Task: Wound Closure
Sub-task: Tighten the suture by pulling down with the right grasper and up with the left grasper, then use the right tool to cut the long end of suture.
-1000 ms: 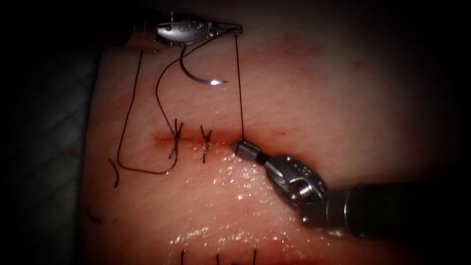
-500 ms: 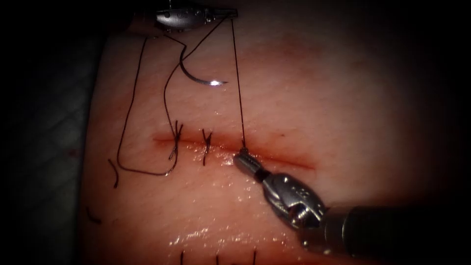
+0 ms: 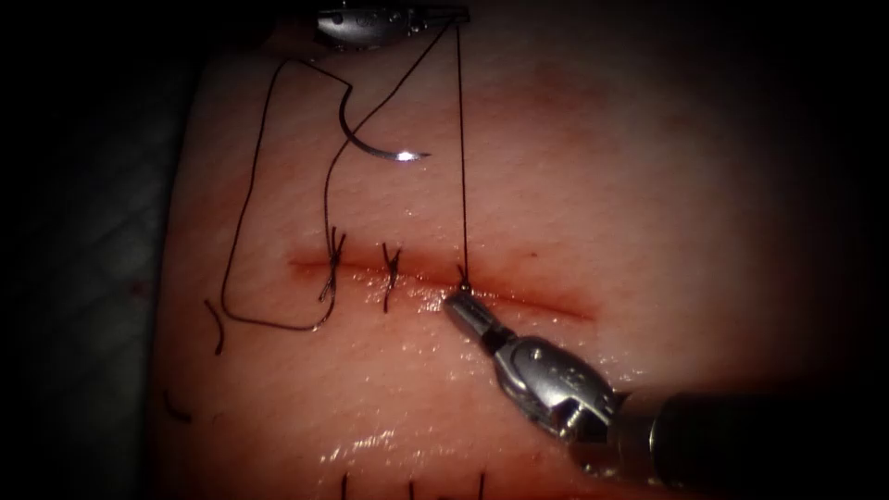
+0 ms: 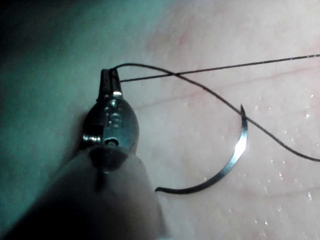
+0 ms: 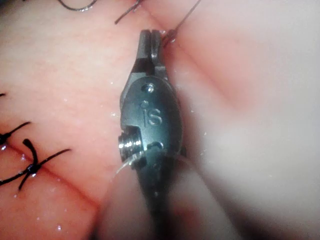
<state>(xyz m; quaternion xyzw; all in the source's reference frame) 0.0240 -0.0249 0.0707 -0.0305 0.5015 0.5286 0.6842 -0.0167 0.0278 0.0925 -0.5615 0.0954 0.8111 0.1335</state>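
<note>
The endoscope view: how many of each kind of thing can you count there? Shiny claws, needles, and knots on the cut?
Claws: 2, the left claw shut on the thread, the right claw shut beside the cut.
Needles: 1, the needle lying free on the tissue.
Finished knots: 2, the first knot and the second knot.
Total: 5.

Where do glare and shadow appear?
Endoscope view: dark borders, glare on the wet tissue below the cut and on the free needle lying above it. Left wrist view: left claw, shut on thread, dim. Right wrist view: right claw, shut on thread, glints.
</note>
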